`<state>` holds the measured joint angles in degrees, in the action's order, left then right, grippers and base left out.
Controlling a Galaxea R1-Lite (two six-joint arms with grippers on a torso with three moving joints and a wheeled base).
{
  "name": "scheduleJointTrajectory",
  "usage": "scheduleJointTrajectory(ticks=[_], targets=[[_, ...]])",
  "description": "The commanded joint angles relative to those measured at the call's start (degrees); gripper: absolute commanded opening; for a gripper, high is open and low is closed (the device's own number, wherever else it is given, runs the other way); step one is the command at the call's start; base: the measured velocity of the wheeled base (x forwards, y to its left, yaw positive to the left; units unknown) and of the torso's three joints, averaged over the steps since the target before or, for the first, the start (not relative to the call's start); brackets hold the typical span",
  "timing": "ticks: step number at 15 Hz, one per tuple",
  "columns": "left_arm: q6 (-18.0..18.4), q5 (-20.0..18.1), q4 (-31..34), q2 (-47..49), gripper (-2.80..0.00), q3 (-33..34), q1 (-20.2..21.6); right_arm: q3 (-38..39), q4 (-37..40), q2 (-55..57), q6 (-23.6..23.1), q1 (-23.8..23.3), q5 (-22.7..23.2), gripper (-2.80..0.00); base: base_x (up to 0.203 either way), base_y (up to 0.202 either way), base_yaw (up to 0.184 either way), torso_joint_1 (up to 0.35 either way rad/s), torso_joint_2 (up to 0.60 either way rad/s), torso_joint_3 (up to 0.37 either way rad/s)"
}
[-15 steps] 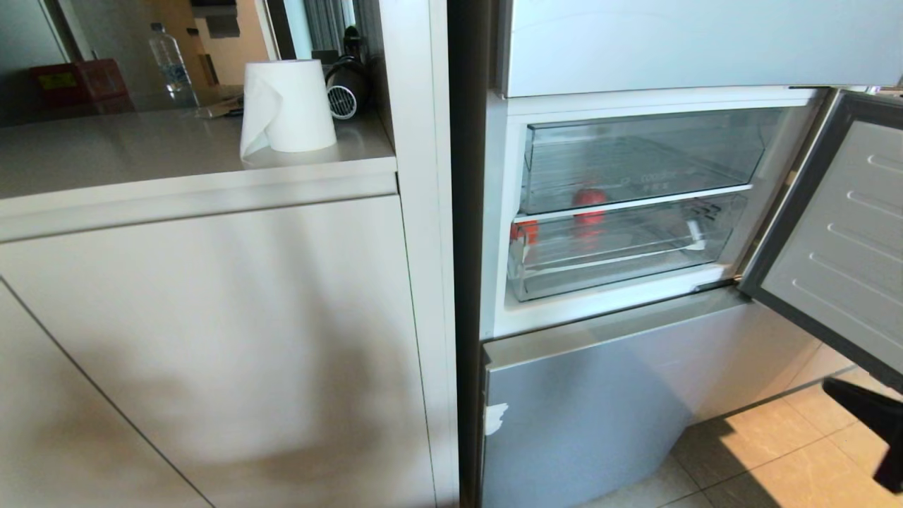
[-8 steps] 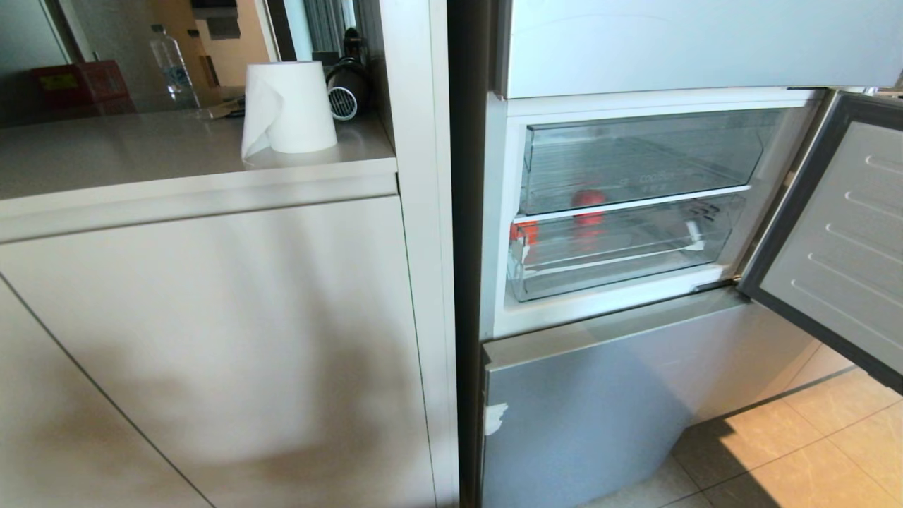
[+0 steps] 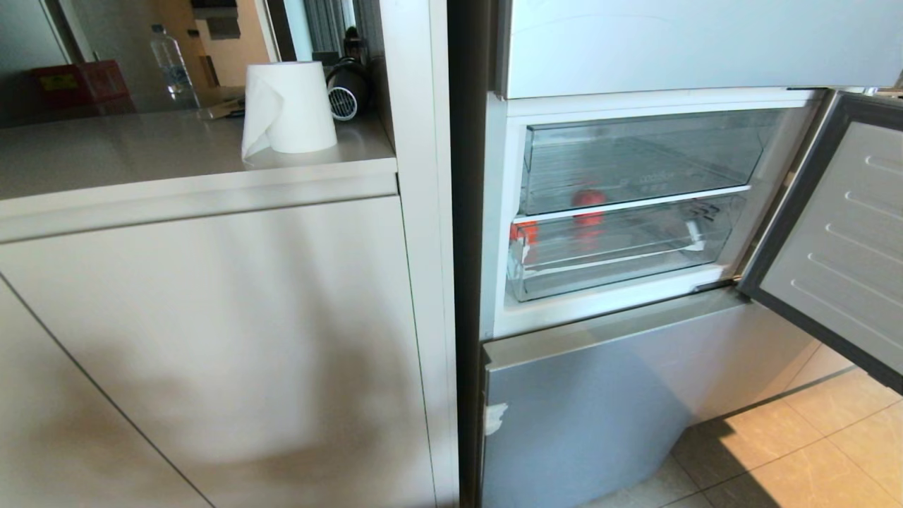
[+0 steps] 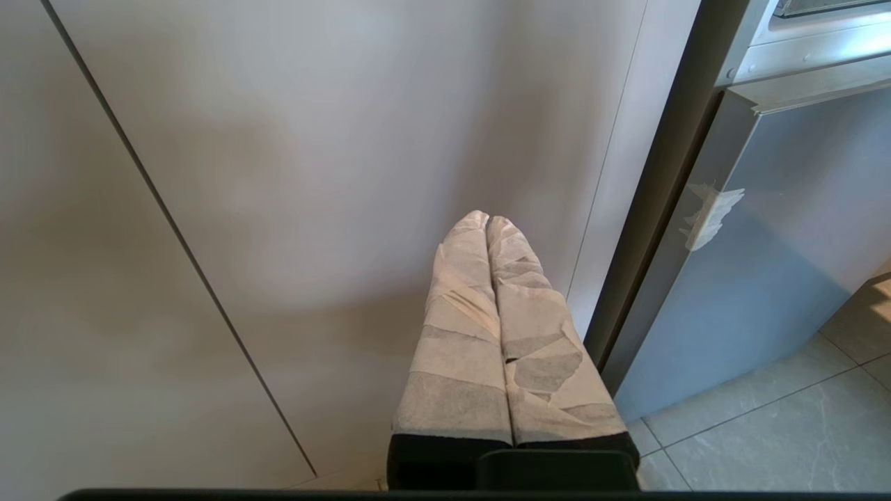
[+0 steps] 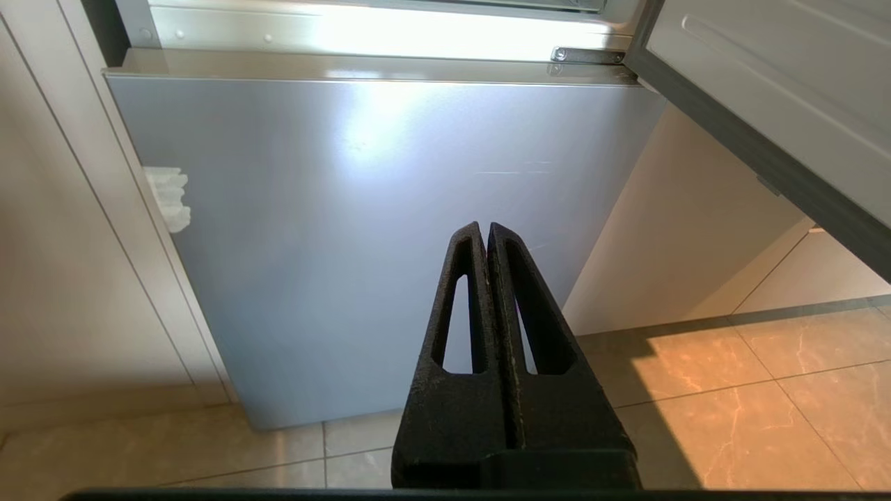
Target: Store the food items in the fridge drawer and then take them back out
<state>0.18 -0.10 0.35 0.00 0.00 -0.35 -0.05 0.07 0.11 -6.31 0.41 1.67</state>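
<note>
Lying in the fridge drawer (image 3: 621, 250), the food items (image 3: 589, 199) are seen; both end effectors, left (image 4: 487, 221) and right (image 5: 484, 229), are closed, empty.

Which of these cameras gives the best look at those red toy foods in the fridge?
The head view: the red toy foods show through the clear fridge drawer fronts. Both wrist views point lower, at the cabinet and the closed lower door, and show no food.

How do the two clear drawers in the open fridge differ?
The upper drawer shows printed lettering on its front and no food; the lower drawer sits beneath it, holds red food items, and carries a white tape scrap. The upper drawer looks taller, the lower shallower. Both are transparent plastic and pushed in.
</note>
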Motion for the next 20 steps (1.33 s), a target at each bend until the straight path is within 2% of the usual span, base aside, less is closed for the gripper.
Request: scheduleJointTrajectory(ticks=[1, 5, 16, 19, 20], targets=[[-0.01, 0.01, 0.00, 0.00, -2.80, 0.00, 0.00, 0.05, 0.12, -0.02, 1.35, 0.02, 0.00, -2.80, 0.000, 0.000, 0.000, 0.000, 0.00, 0.000], [-0.01, 0.01, 0.00, 0.00, -2.80, 0.00, 0.00, 0.05, 0.10, -0.11, 2.09, 0.02, 0.09, -2.80, 0.001, 0.002, -0.024, 0.002, 0.00, 0.000], [-0.01, 0.01, 0.00, 0.00, -2.80, 0.00, 0.00, 0.05, 0.01, -0.02, 2.53, 0.02, 0.00, -2.80, 0.001, 0.009, -0.173, 0.004, 0.00, 0.003], [-0.01, 0.01, 0.00, 0.00, -2.80, 0.00, 0.00, -0.09, -0.28, 0.79, 1.55, 0.00, 0.56, -2.80, -0.001, 0.002, -0.060, 0.001, 0.00, 0.003], [-0.01, 0.01, 0.00, 0.00, -2.80, 0.00, 0.00, -0.78, -2.00, 2.76, 2.73, -0.16, 0.48, -2.80, 0.000, 0.000, 0.000, 0.000, 0.00, 0.000]])
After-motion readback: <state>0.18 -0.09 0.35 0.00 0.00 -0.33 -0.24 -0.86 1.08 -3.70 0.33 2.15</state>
